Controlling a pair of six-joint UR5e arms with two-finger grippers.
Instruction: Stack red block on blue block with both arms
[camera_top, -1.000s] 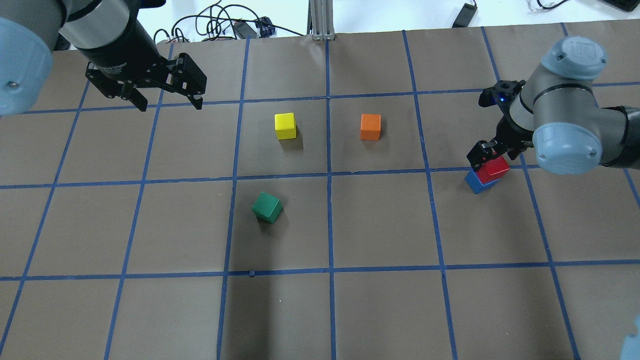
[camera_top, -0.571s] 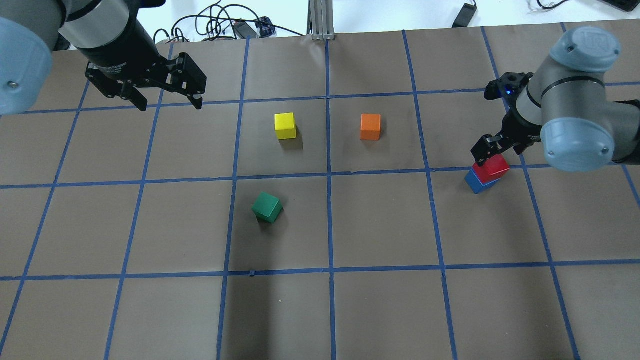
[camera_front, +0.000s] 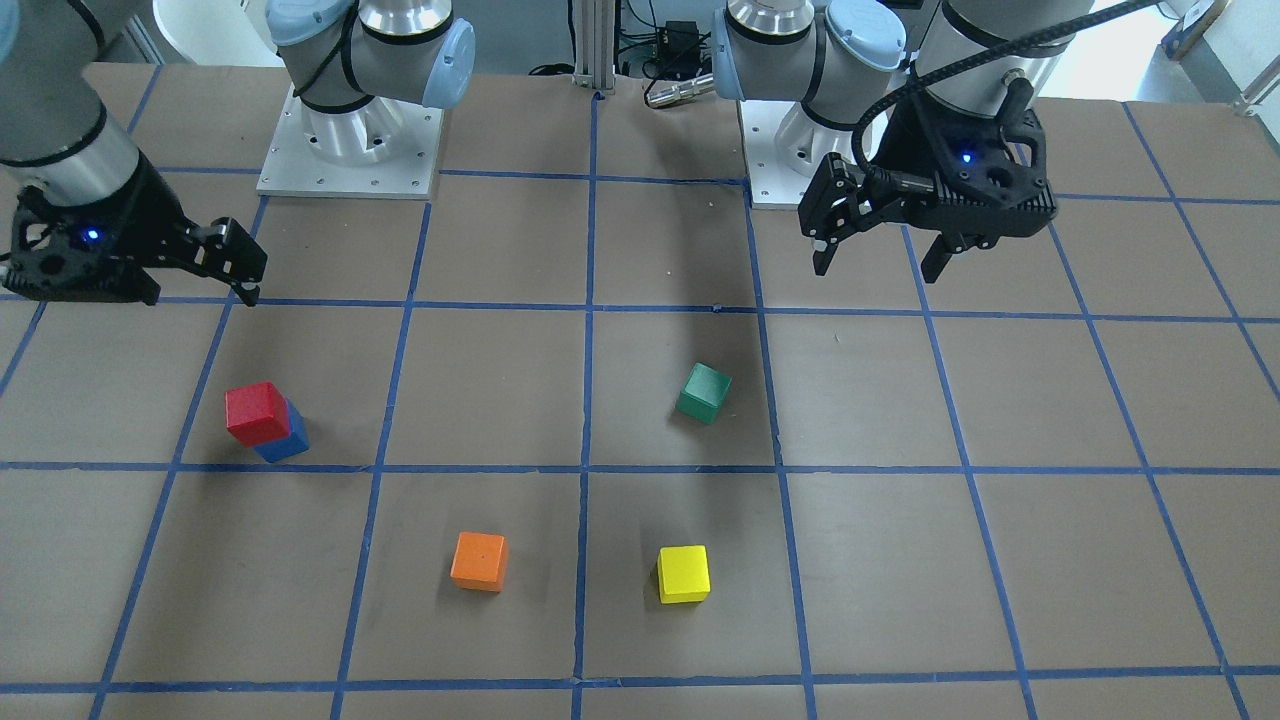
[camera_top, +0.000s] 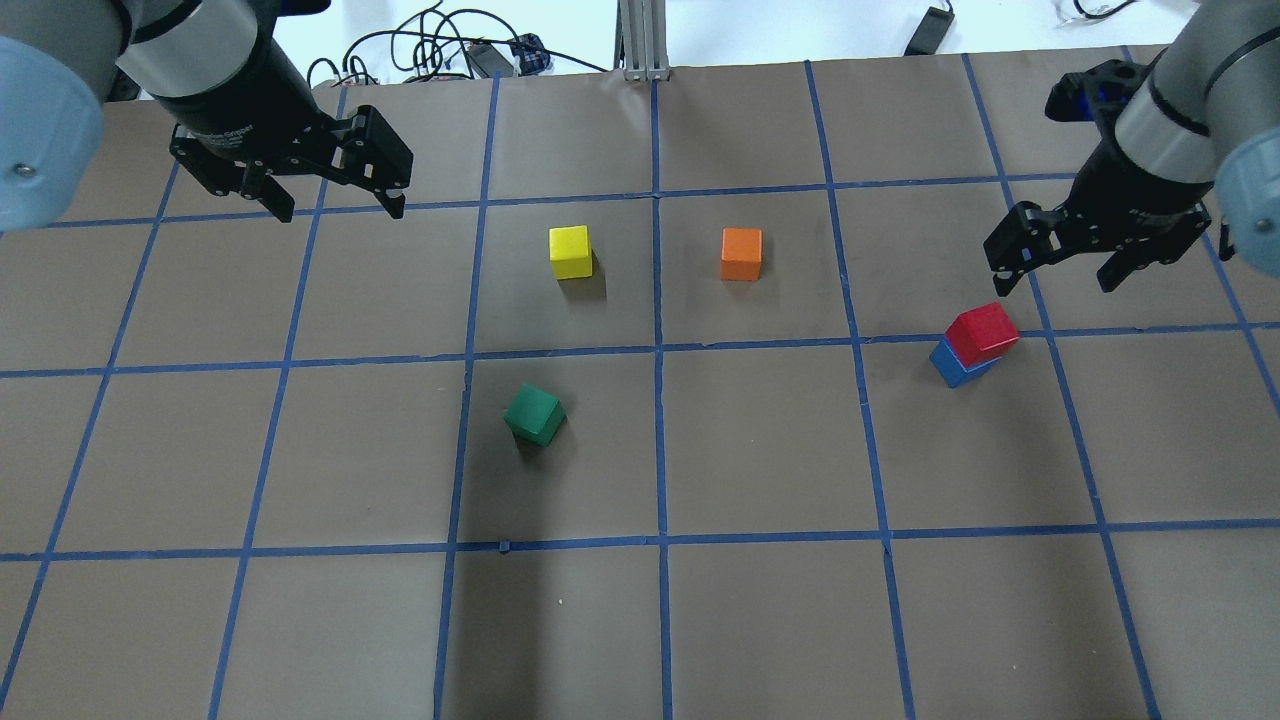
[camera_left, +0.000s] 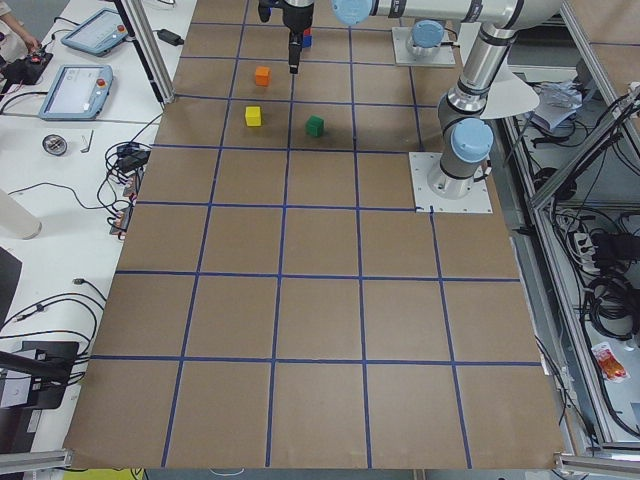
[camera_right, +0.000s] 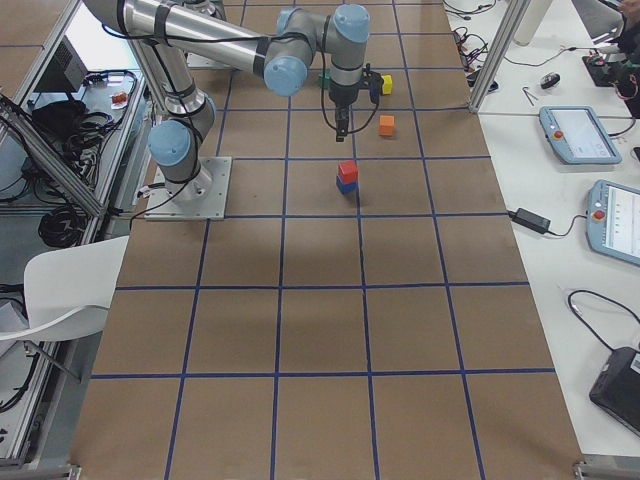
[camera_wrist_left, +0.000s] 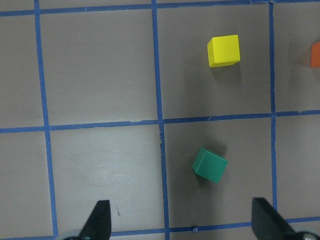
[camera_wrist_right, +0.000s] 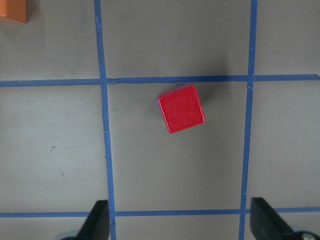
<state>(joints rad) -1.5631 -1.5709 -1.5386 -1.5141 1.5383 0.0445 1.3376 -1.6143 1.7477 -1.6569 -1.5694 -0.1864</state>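
The red block (camera_top: 983, 330) rests on top of the blue block (camera_top: 958, 368) at the table's right, slightly offset. It also shows in the front view, red (camera_front: 257, 412) on blue (camera_front: 290, 444). My right gripper (camera_top: 1055, 282) is open and empty, raised above and just beyond the stack. In its wrist view the red block (camera_wrist_right: 181, 108) lies below, apart from the open fingertips (camera_wrist_right: 97, 220), and hides the blue block. My left gripper (camera_top: 340, 210) is open and empty, high over the far left of the table.
A yellow cube (camera_top: 570, 251) and an orange cube (camera_top: 741, 253) sit at mid-table. A green cube (camera_top: 534, 414) lies nearer, turned at an angle. Cables (camera_top: 430, 50) and a metal post (camera_top: 645, 40) stand at the far edge.
My right gripper has lifted off the red block and drawn up and to the right, leaving it on the blue block. The left arm has not moved.
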